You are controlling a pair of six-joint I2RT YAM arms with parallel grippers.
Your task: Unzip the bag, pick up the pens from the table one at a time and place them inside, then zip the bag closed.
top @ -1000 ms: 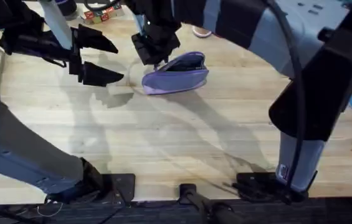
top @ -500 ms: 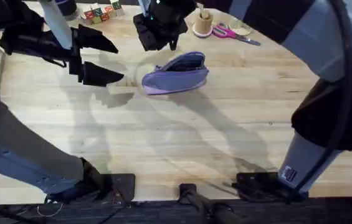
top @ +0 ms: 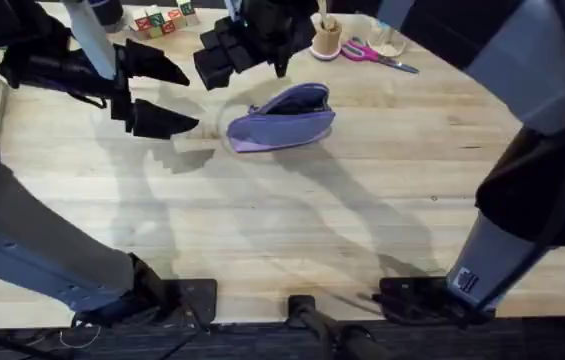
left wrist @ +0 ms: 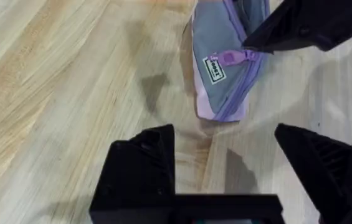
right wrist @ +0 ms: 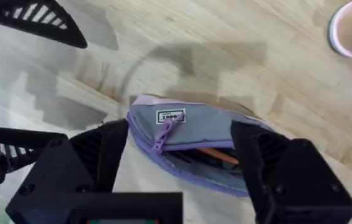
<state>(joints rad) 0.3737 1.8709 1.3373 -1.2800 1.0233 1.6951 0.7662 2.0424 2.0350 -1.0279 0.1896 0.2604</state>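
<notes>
Seen through the right wrist camera: bag [right wrist: 191, 140] gaping along its zipper, an orange pen [right wrist: 216, 155] lying inside, purple pull tab near a small white label with writing too small to read. Same label picked up by the left wrist camera, but not the inside. From overhead, bag [top: 282, 118] resting on the table [top: 292, 215], far centre. Right gripper [top: 224, 60] raised just beyond the bag's left end, fingers spread, holding nothing. Left gripper [top: 152, 92] near the bag's left, apart from it, fingers wide and empty.
</notes>
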